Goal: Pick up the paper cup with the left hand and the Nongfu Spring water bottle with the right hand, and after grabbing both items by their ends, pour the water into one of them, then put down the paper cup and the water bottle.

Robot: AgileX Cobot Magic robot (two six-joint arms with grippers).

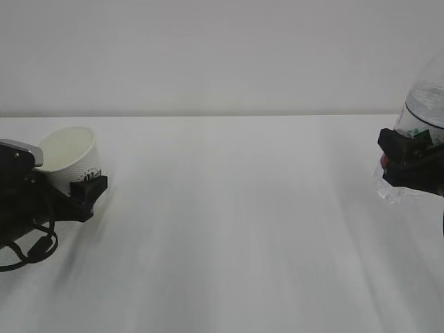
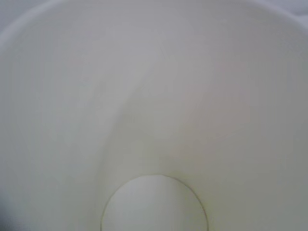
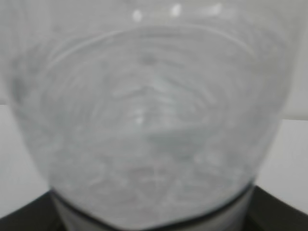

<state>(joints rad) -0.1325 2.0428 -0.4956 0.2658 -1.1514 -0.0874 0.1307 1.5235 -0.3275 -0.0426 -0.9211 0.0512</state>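
The paper cup [image 1: 68,154] is at the far left, tilted with its mouth up and toward the camera. My left gripper [image 1: 78,186] is shut on its lower end, one black finger [image 1: 90,191] showing beside the green logo. In the left wrist view the cup's cream inside [image 2: 154,86] and round bottom [image 2: 154,207] fill the frame and hide the fingers. At the right edge my right gripper [image 1: 409,158] is shut on the clear water bottle [image 1: 424,104], whose top is cut off. The blurred bottle [image 3: 154,120] fills the right wrist view. I cannot make out the water.
The white table [image 1: 236,229] stretches between the two arms and ends at a plain white wall [image 1: 222,55]. A loop of black cable [image 1: 31,251] hangs from the left arm near the table's surface.
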